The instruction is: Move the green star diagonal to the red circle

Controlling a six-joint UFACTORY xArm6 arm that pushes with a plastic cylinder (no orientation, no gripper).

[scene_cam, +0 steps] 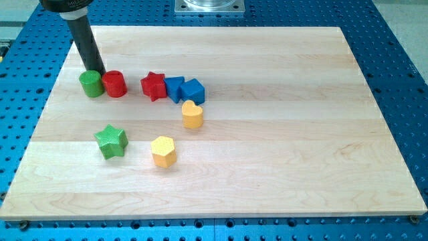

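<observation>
Tip of the rod is resting at the tabletop's upper left, just behind the green circle and red circle, which are sitting side by side. There is no gripper on this arm — only the rod. Green star is lying at about 6 o'clock from the red circle, well apart, with the yellow hexagon at its 3 o'clock.

Open board is lying all around the green star; yellow hexagon is sitting near its right; green circle and red circle are crowding my tip.
</observation>
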